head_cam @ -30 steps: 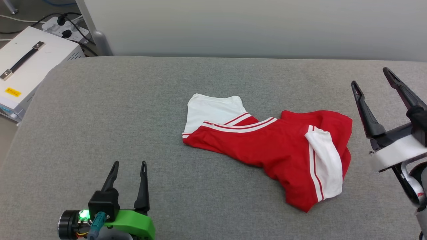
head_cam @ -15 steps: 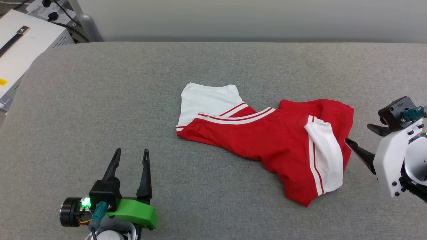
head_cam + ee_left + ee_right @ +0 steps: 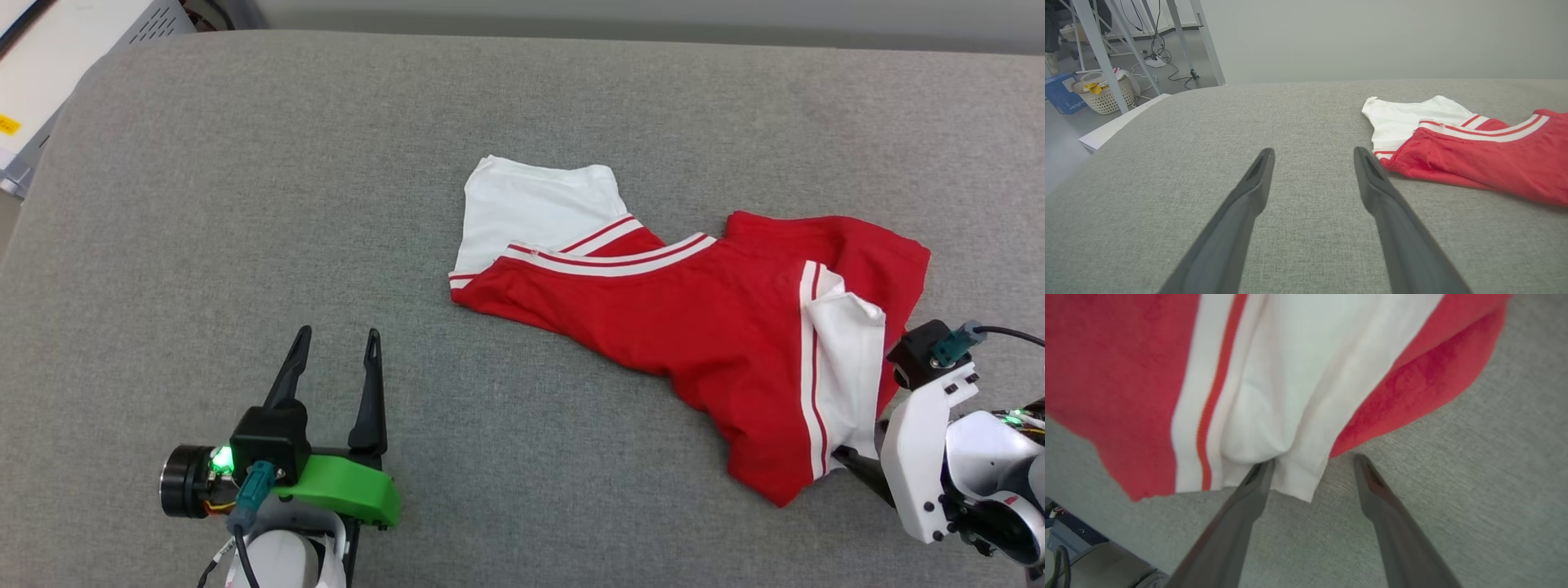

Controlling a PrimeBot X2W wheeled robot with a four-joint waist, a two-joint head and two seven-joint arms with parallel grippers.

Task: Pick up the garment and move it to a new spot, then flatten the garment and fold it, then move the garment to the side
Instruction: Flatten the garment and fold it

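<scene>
Hovering low at the near left, left gripper (image 3: 339,333) is open, nothing between its fingers, tips aimed away across the grey padded surface (image 3: 245,204). It sits well apart from the garment (image 3: 678,327), which lies ahead and to its right.

Near right: right gripper (image 3: 1313,460) also open, fingers spread, pointed at the garment's near right end. In the right wrist view one fingertip (image 3: 1261,473) touches the hem of the white sleeve (image 3: 1298,375), the sleeve's corner hanging into the gap; the other fingertip is over bare grey fabric just beside the red edge. Not clamped on anything.

Garment is crumpled, lying on the surface right of centre, stretched diagonally from near right to far left. Red body in the middle, red-and-white striped trim (image 3: 612,261) along its upper edge, second white sleeve (image 3: 531,212) lying flat at the far left end. Chest lettering can't be seen.

Beyond the surface's far left corner: a white case (image 3: 49,49). Left wrist view shows floor farther off with a pale basket (image 3: 1106,96), a blue box (image 3: 1061,96), and metal frame legs (image 3: 1094,53).
</scene>
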